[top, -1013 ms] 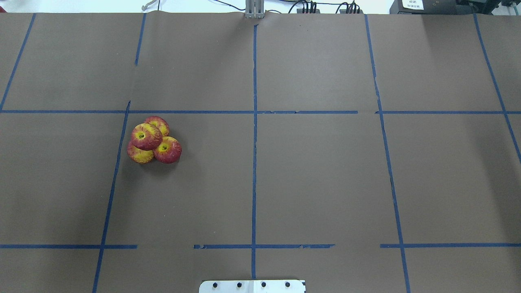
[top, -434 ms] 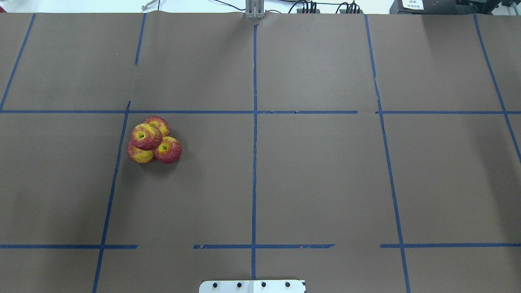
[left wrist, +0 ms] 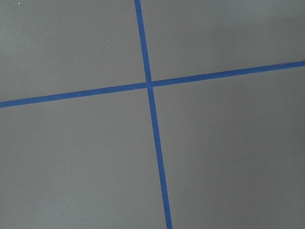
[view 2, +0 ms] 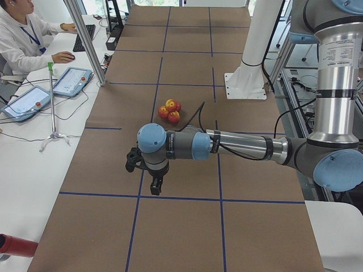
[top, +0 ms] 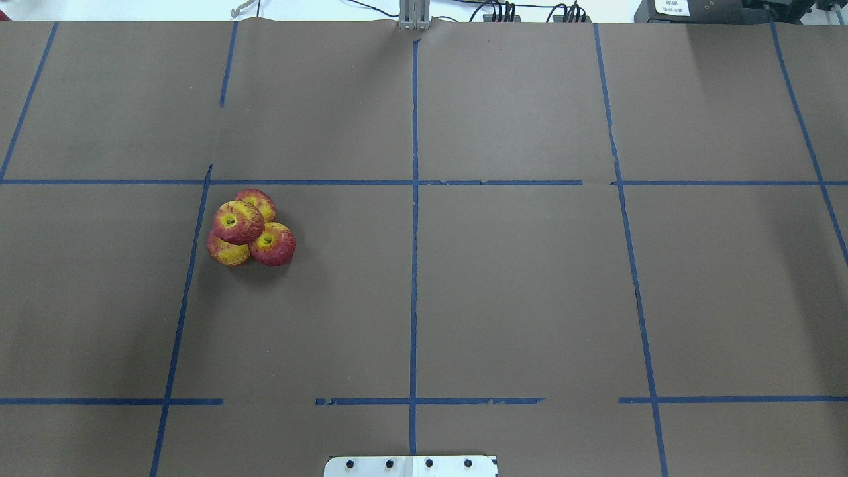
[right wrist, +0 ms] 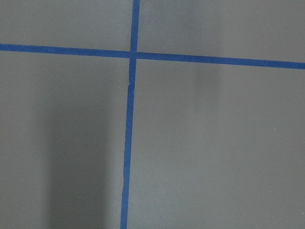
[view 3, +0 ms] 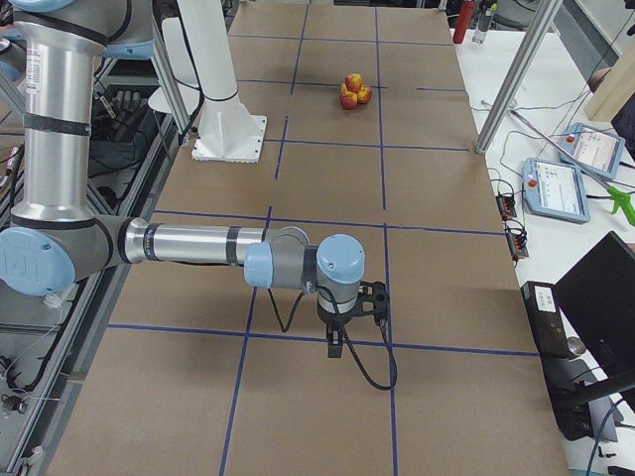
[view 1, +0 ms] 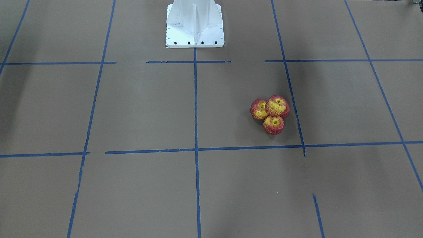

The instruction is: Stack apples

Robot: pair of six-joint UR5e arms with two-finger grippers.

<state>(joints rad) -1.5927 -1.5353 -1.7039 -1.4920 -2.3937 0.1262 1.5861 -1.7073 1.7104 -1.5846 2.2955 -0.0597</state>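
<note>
Four red-and-yellow apples sit in a tight pile on the brown table, left of centre in the overhead view. One apple [top: 238, 222] rests on top of the other three [top: 273, 244]. The front-facing view shows the top apple [view 1: 277, 106] and all three lower ones; one is partly hidden. The pile also shows in the exterior left view [view 2: 170, 110] and the exterior right view [view 3: 352, 90]. My left gripper [view 2: 154, 186] hangs far from the pile, near the table's left end. My right gripper [view 3: 335, 345] hangs near the right end. I cannot tell whether either is open or shut.
The white robot base plate [top: 411, 466] stands at the table's near edge, also seen in the front-facing view [view 1: 195, 29]. Blue tape lines [top: 414, 265] grid the table. An operator [view 2: 22, 39], tablets [view 2: 71, 81] and a metal post [view 2: 85, 39] are beside the table.
</note>
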